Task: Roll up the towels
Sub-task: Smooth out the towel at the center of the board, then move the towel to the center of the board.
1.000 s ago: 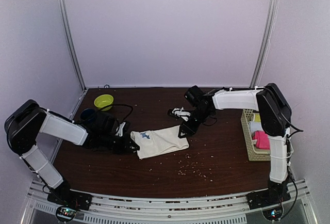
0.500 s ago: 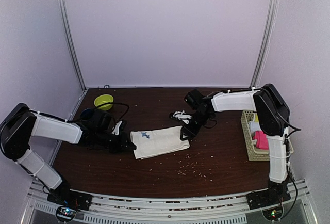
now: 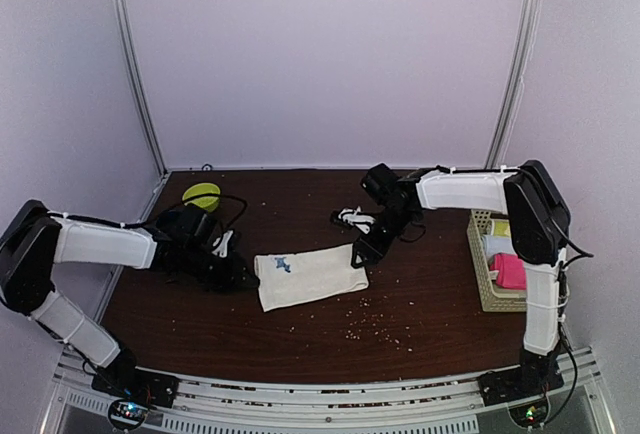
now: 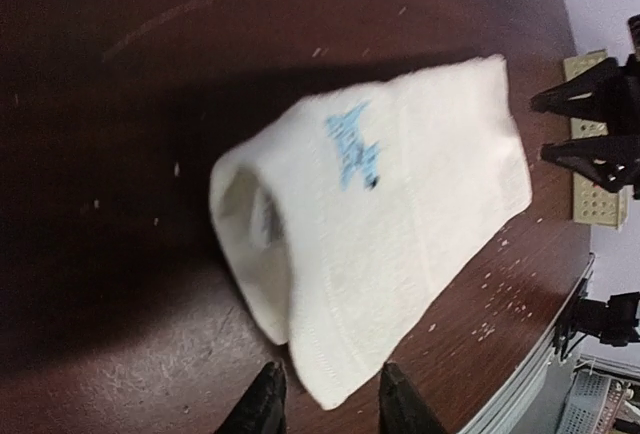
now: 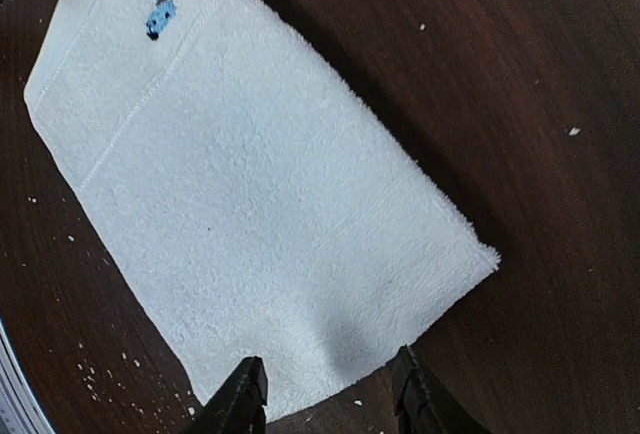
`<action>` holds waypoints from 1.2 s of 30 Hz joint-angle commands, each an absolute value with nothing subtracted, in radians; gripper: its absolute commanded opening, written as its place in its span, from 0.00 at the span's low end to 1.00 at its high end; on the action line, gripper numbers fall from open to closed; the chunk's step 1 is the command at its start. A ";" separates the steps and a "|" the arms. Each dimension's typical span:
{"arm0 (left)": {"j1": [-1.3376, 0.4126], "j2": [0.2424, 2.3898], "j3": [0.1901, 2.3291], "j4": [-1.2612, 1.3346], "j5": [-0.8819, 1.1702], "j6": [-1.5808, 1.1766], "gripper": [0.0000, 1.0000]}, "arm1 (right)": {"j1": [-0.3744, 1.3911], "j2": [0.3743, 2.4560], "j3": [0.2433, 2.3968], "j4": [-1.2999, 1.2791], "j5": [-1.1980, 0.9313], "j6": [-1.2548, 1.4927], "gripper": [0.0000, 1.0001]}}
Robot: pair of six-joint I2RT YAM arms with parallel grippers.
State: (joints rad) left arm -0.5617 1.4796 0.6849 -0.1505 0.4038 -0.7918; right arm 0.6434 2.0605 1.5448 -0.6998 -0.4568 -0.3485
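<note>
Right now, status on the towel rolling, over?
Left tool open at looped end of cream towel. Right tool open over its other end. Folded, not yet rolled. Pink towel in basket.

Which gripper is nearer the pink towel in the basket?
Right. The right gripper is at the cream towel's right end, the side toward the basket holding the pink towel. The left gripper is at its left end.
</note>
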 commanded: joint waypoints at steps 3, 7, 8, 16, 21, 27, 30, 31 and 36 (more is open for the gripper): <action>-0.555 1.453 0.828 -0.119 0.390 -0.698 0.30 | 0.637 2.077 1.676 -0.701 -0.468 -0.331 0.43; -0.553 1.582 0.885 -0.041 0.457 -0.693 0.18 | 0.637 2.179 1.770 -0.718 -0.452 -0.340 0.40; -0.552 1.613 0.889 -0.031 0.450 -0.695 0.14 | 0.637 2.198 1.785 -0.727 -0.447 -0.344 0.39; -0.525 1.779 0.854 0.076 0.396 -0.670 0.07 | 0.628 2.225 1.712 -0.695 -0.391 -0.351 0.37; -0.518 1.872 0.929 0.085 0.364 -0.628 0.07 | 0.624 2.187 1.606 -0.683 -0.361 -0.319 0.35; -0.509 2.090 1.216 0.066 0.431 -0.551 0.07 | 0.651 1.984 1.291 -0.620 -0.465 -0.233 0.36; -0.507 2.217 1.437 -0.014 0.454 -0.519 0.08 | 0.672 1.894 1.216 -0.646 -0.558 -0.250 0.38; -0.507 2.242 1.503 -0.062 0.448 -0.499 0.09 | 0.671 1.888 1.238 -0.695 -0.580 -0.261 0.38; -0.508 2.191 1.613 -0.159 0.379 -0.420 0.31 | 0.613 1.835 1.345 -0.829 -0.604 -0.309 0.40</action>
